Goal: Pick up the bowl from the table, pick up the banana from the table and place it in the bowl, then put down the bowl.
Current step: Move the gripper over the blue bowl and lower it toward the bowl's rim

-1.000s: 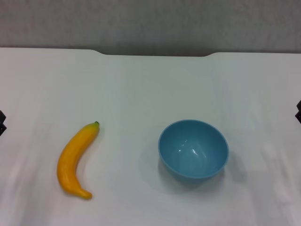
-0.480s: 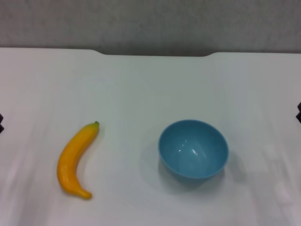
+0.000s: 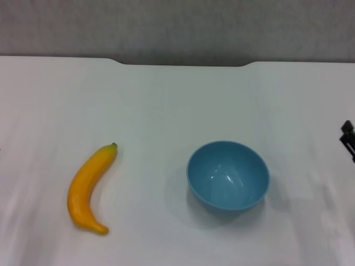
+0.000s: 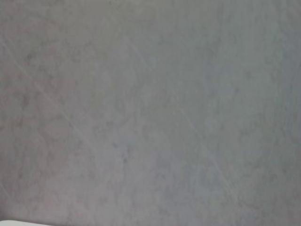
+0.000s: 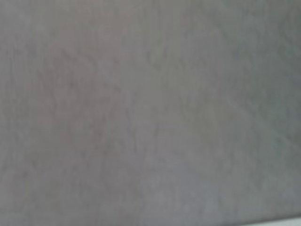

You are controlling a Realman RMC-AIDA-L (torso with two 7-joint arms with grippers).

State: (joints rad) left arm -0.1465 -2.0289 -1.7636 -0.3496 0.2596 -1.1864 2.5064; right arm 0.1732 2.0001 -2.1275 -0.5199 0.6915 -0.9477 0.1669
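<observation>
Only the right pincer (image 3: 348,138) shows, at the head view's right edge.

A plain grey wall (image 3: 177,27) stands behind everything.

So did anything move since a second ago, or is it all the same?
Only the arms moved. The right gripper, just a dark bit at the right edge of the head view, has come a little further in toward the bowl. The dark bit at the left edge has slipped out of view. Nothing was grabbed or let go. The bowl and the banana lie apart on the table, unmoved.
</observation>
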